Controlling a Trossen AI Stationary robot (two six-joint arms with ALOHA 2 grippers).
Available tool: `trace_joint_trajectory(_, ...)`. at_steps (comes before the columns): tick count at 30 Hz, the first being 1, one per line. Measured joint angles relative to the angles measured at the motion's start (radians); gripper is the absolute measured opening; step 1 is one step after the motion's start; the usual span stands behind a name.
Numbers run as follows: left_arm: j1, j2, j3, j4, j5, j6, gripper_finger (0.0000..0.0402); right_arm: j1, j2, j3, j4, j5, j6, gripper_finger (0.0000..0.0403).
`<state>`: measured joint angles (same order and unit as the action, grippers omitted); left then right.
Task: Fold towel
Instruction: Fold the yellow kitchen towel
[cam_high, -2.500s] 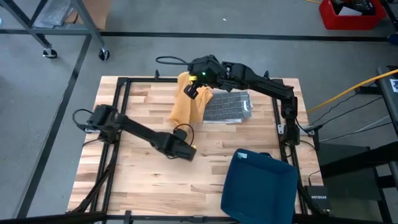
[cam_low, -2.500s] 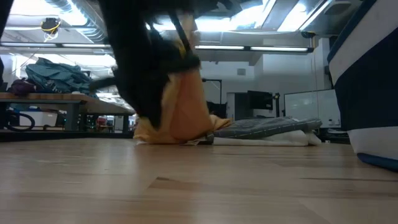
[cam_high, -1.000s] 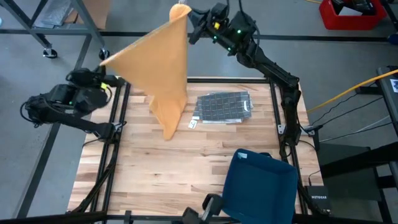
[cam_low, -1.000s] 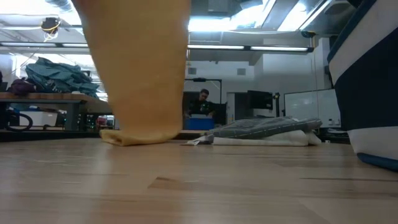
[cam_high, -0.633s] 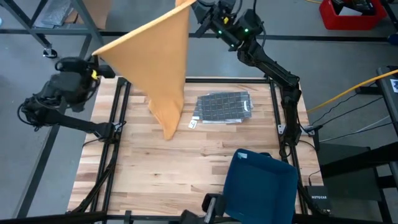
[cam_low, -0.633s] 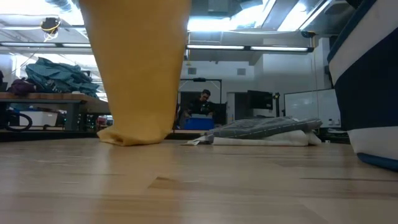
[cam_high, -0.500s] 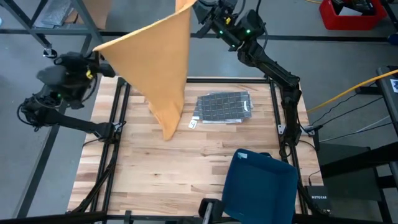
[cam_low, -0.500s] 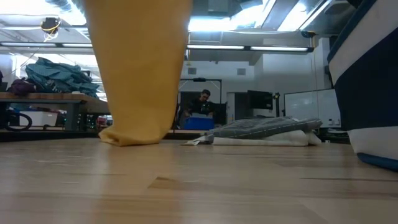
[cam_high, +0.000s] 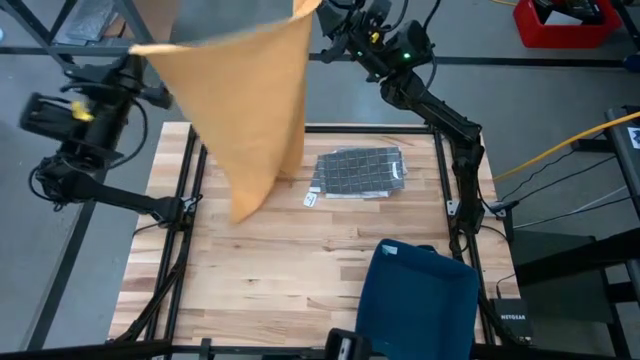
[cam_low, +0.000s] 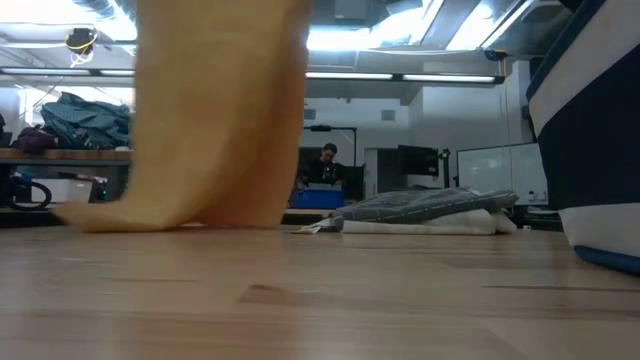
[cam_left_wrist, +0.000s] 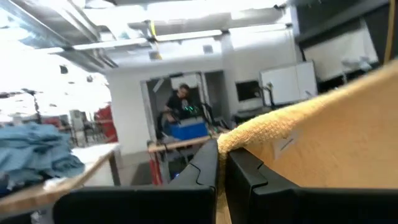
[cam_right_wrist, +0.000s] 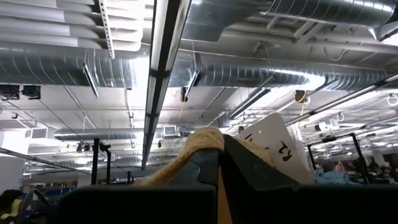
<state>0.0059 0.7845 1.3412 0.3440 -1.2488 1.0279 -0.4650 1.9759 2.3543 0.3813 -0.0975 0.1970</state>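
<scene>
Towel (cam_high: 250, 110) corners pinched in both clenched grippers, L (cam_left_wrist: 221, 163) & R (cam_right_wrist: 219, 163), hanging between.

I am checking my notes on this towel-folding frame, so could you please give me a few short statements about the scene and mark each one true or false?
1. The orange terry towel is held up by both claws, the left claw and the right claw, each shut on a top corner. True.
2. The towel hangs wholly clear of the wooden slatted table. False: in the low view its bottom edge trails on the tabletop.
3. A folded grey checked cloth lies flat on the table beside the hanging towel. True.
4. The dark blue fabric bin stands at the table's far edge behind the grey cloth. False: it stands at the near edge, on the right arm's side.
</scene>
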Motion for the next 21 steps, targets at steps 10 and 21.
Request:
trace_joint_trajectory(10, 0.000, 0.000, 0.049, 0.221, 0.064, 0.297, 0.0001, 0.000, 0.000, 0.000, 0.034, 0.059, -0.145, 0.0014)
trace_joint_trajectory(21, 0.000, 0.003, 0.105, 0.214, 0.187, 0.316, 0.0001, -0.047, 0.006, -0.001, 0.077, 0.081, -0.178, 0.0014)
